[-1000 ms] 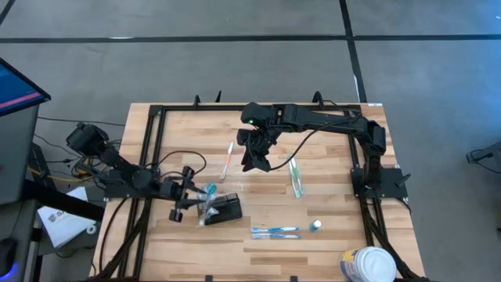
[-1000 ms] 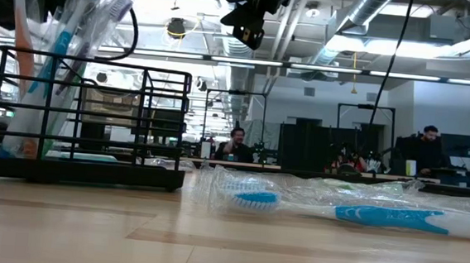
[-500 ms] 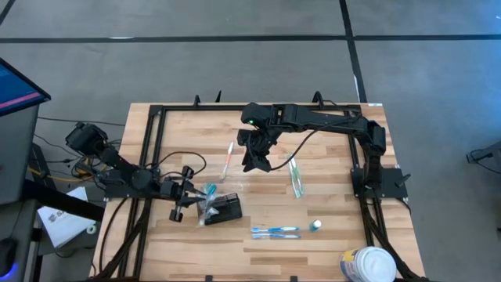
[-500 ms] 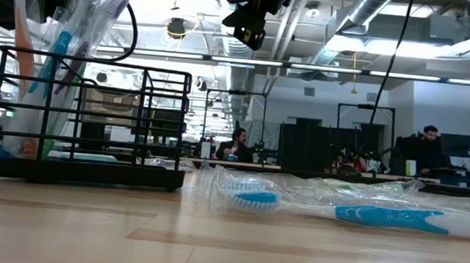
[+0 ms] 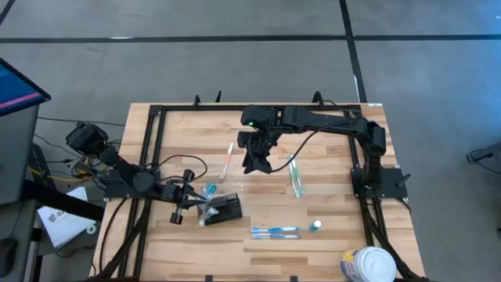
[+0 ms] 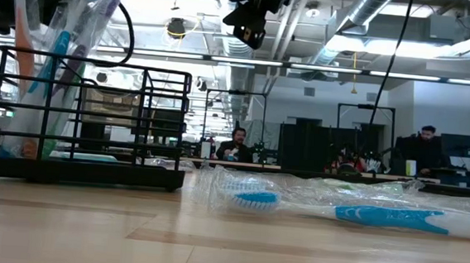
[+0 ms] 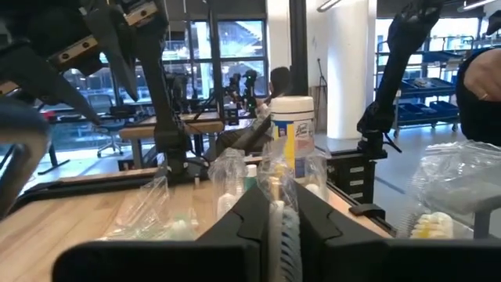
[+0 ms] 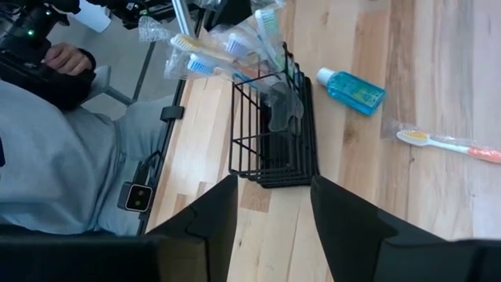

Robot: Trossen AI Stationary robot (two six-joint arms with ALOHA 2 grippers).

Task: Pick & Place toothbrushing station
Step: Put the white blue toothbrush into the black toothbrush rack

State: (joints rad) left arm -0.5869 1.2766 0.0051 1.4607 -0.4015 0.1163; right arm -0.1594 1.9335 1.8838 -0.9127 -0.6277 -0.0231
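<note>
Table (image 5: 329, 133): a pale wooden top edged by a black frame, seen from above with both arms reaching over it.

Right arm (image 5: 329, 121): stretched from the table's right side to its middle, well apart from the holder.

Right gripper (image 5: 254, 163): hangs high over the middle of the table, fingers (image 8: 207, 215) spread apart and nothing between them. Its wrist camera looks down on the holder.

Left arm (image 5: 125, 176): reaches in from the left edge toward the near-left part of the table.

Left gripper (image 5: 200, 203): right up against the left end of the holder, fingers drawn nearly together on a wrapped toothbrush (image 7: 279, 223) that shows in the narrow gap between them.

Toothbrushing station (image 5: 225, 209): a black wire holder standing upright on the wood, near the front and left of centre. Several plastic-wrapped brushes (image 6: 68, 20) lean out of its left-hand end.

White tub (image 5: 368, 265): at the front right corner, well apart from the holder.

Blue toothbrush (image 5: 275, 231): lies flat in clear wrap, just right of the holder, toward the front edge.

Green toothbrush (image 5: 296, 178): wrapped, lying to the right of the raised gripper.

Orange-handled toothbrush (image 5: 225, 160): lies behind the holder.

Small blue bottle (image 5: 315, 225): standing upright by the end of the blue brush.
</note>
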